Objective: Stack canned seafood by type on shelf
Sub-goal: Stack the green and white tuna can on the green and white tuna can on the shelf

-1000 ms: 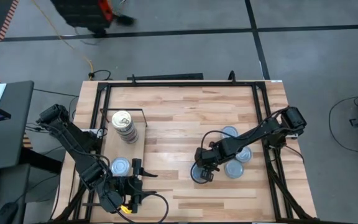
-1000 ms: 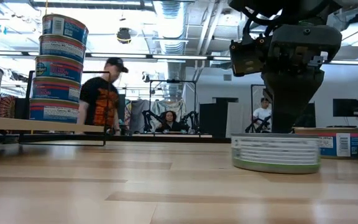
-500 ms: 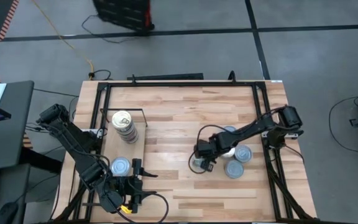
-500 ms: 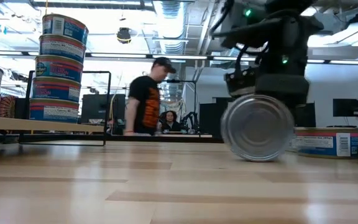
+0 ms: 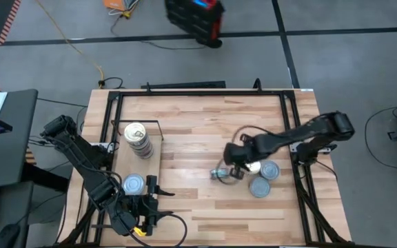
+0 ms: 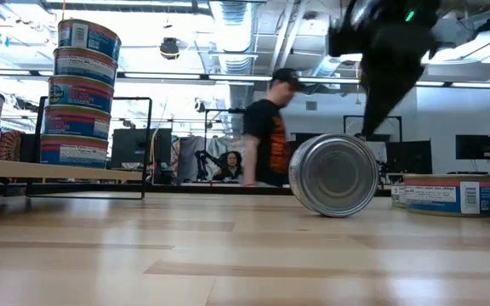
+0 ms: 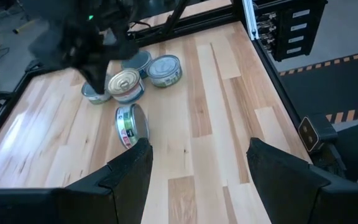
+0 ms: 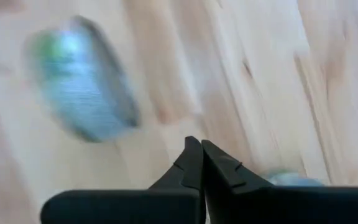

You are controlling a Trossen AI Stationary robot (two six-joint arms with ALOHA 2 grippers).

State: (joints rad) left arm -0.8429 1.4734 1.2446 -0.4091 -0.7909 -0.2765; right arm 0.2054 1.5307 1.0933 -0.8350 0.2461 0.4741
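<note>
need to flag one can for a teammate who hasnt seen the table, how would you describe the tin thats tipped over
Start at the cluster of tins on the right half of the butcher-block table, below the right arm's end effector. Just left of that cluster, toward the table's middle, is one tin. Unlike its neighbours lying flat, it stands on its edge, its round silver face showing in the low view.

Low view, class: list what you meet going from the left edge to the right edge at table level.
Shelf with tall stack of tins → tin on its edge under the shut right gripper → flat tin at far right.
</note>
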